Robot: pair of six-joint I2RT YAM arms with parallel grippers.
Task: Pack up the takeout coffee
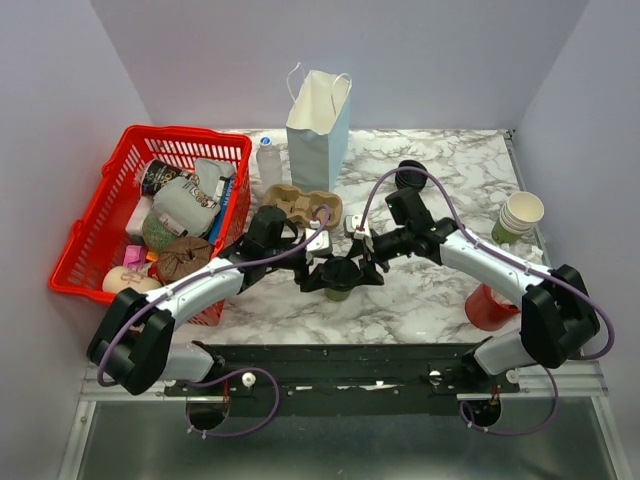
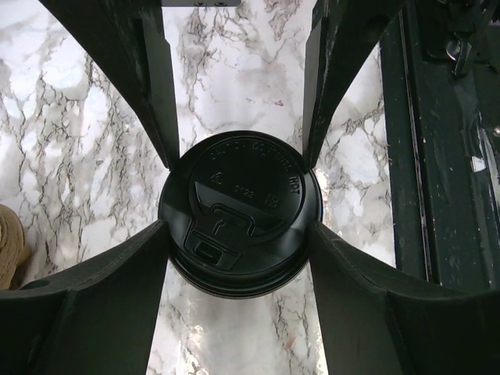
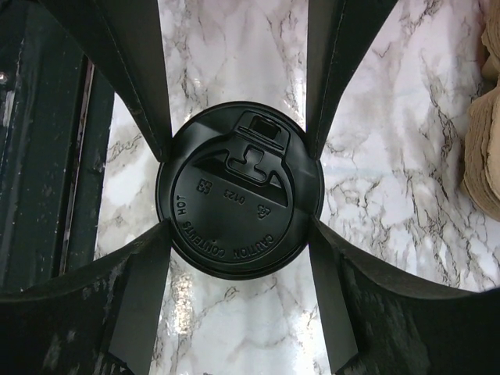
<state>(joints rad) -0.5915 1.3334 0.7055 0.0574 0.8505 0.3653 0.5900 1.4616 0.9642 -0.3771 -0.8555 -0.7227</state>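
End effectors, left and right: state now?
Left end effector: closed on the coffee lid.
Right end effector: closed on the same coffee lid.

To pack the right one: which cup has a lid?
The small olive-green cup under the black sip lid; the stacked green cups and red cup show none.

White marble desk (image 1: 455, 175) with grey-black veining. Olive-green takeout cup (image 1: 337, 294) under a black sip lid (image 2: 238, 211). Red mesh shopping basket (image 1: 92, 222), pale blue paper bag (image 1: 316, 152), brown cardboard cup carrier (image 1: 288, 205).
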